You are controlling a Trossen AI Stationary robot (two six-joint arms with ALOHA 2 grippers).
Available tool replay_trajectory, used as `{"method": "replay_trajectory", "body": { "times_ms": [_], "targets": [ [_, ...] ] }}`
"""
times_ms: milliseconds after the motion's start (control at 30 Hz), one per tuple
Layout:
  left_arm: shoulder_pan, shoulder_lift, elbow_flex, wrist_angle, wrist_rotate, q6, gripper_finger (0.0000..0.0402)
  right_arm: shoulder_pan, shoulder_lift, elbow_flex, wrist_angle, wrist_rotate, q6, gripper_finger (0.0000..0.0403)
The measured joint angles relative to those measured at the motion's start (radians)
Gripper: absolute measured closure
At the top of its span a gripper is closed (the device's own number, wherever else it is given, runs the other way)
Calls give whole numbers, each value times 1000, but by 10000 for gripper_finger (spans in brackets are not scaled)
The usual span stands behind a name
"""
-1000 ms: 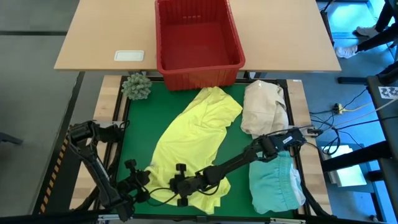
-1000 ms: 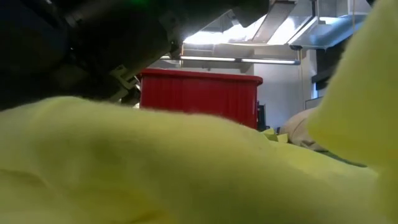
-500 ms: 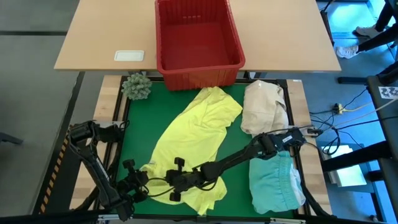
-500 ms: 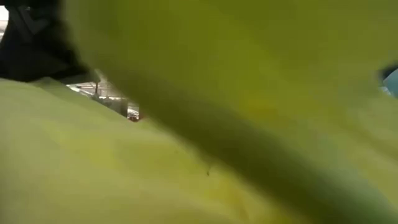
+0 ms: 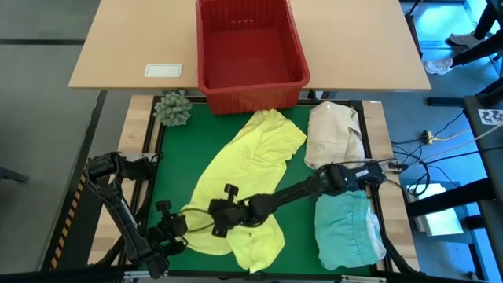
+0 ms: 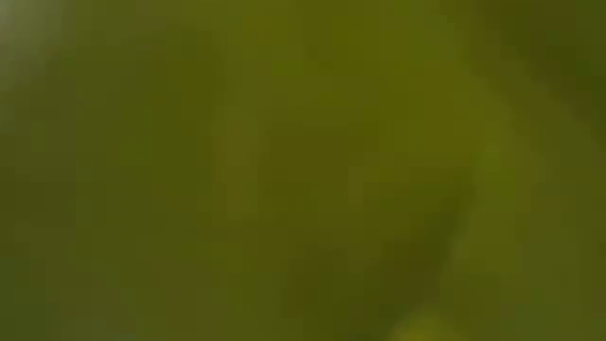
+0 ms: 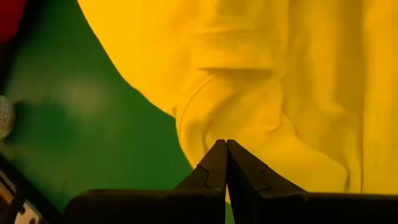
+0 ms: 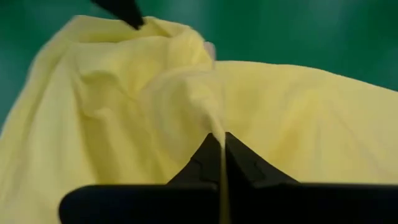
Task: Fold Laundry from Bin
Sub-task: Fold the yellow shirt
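Only the right gripper pinches the bright yellow shirt (image 5: 240,182), which lies stretched diagonally over the green mat (image 5: 173,169) from just below the red bin (image 5: 250,49) toward the near edge. The left gripper (image 5: 182,222) hovers empty above the shirt's near left corner; in its wrist view the fingers (image 7: 214,167) are pressed flat together with a fold of yellow cloth beneath their tips. The right gripper (image 5: 222,218), on an arm reaching in low across the mat from the right side, is clamped on the shirt's lower hem, and its wrist view shows a thin ridge of fabric rising from between the closed fingers (image 8: 208,163). Yellow cloth fills the whole low view. The bin stands on the wooden table (image 5: 126,47) beyond the mat. A turquoise garment (image 5: 346,232) lies at the mat's near right corner, with a cream cloth bundle (image 5: 334,135) above it. A spiky green ball (image 5: 172,108) rests at the mat's far left corner.
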Motion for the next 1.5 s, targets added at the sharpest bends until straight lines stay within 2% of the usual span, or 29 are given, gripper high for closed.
{"method": "replay_trajectory", "body": {
  "times_ms": [133,233,367,467,633,767,1000,1300,1500],
  "targets": [
    [0,0,0,13,-45,2,401,-33,0,-3,-30,-33,12,401],
    [0,0,0,57,-127,45,401,-46,0,-3,-29,-50,13,401],
    [11,-1,0,166,-190,282,399,-62,0,-3,-28,-80,16,401],
    [42,-1,0,225,-210,414,382,-72,0,-3,-31,-110,23,401],
    [101,0,-5,227,-176,528,337,-83,0,-3,-39,-128,33,400],
    [135,0,-19,227,-89,609,296,-83,0,-3,-47,-162,33,400],
    [164,1,-27,228,-89,709,240,-82,0,-4,-59,-173,33,400],
    [182,2,-27,229,-93,828,223,-83,0,-4,-59,-199,35,400],
    [187,2,-64,249,-77,838,223,-83,0,-4,-57,-205,35,400]
  ]
}}
